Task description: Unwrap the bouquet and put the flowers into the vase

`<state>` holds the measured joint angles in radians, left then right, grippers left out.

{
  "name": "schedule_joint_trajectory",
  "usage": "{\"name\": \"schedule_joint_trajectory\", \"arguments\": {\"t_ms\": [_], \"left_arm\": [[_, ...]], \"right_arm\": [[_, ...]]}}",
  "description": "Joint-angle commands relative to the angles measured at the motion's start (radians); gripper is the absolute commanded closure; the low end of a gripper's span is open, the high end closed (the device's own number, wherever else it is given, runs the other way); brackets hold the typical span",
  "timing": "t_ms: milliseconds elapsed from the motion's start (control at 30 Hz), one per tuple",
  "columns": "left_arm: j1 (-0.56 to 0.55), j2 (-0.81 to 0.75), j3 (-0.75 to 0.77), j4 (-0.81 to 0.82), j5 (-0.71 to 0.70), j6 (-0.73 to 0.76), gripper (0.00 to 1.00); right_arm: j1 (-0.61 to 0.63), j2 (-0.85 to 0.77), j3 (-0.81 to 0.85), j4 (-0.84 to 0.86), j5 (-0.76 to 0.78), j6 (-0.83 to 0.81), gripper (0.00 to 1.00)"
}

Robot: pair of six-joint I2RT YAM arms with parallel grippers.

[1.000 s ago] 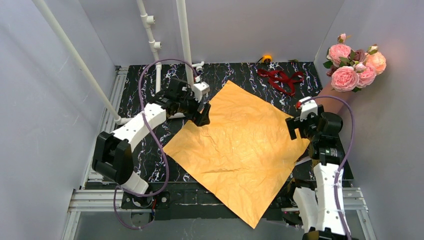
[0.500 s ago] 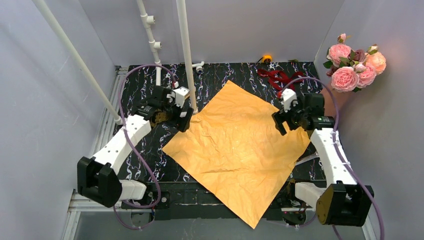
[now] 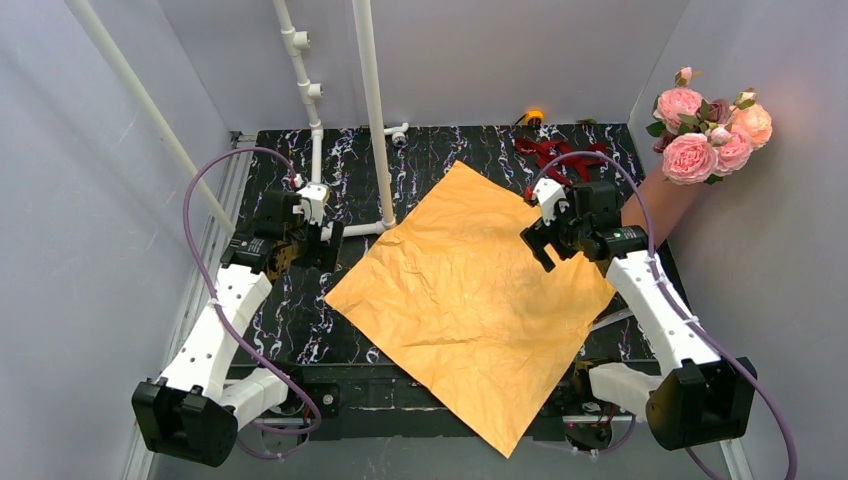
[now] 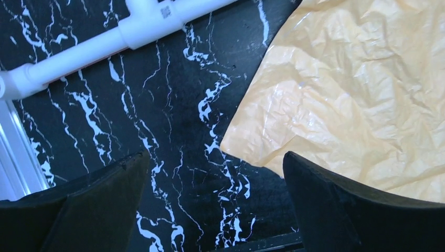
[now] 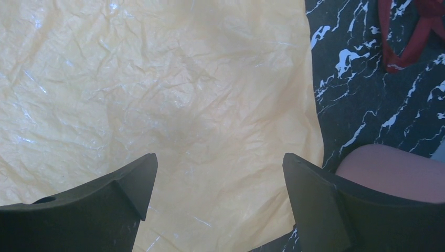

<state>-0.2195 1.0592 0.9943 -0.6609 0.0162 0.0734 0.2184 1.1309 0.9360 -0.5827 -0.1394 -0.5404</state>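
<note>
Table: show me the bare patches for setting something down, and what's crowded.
Bare marble table lies at the far edge between the white pipes and the ribbon, and near-left beside the wrapping paper. Crowded: far right, with ribbon, vase and right gripper.

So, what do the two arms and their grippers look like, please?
Both are alike: the left arm and the right arm have white links with bulky black joints. A thin purple cable loops along each. The left gripper and the right gripper each have two broad, black, wedge-shaped fingers and a small white block beside the wrist.
</note>
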Motion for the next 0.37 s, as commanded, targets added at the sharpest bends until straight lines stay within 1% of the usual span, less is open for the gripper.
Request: {"name": "schedule_joint_trajectory", "arguments": {"t_ms": [0, 233, 333], "left_arm": [[0.003, -0.027, -0.016, -0.074, -0.113, -0.041, 0.00], [0.008, -0.031, 0.002, -0.063, -0.115, -0.060, 0.00], [0.020, -0.017, 0.035, -0.066, -0.138, -0.067, 0.00]], "right_arm": [[0.005, -0.071, 0.023, 0.050, 0.034, 0.019, 0.02], [0.006, -0.080, 0.027, 0.047, 0.064, -0.005, 0.02], [0.005, -0.092, 0.014, 0.058, 0.034, -0.022, 0.02]]}}
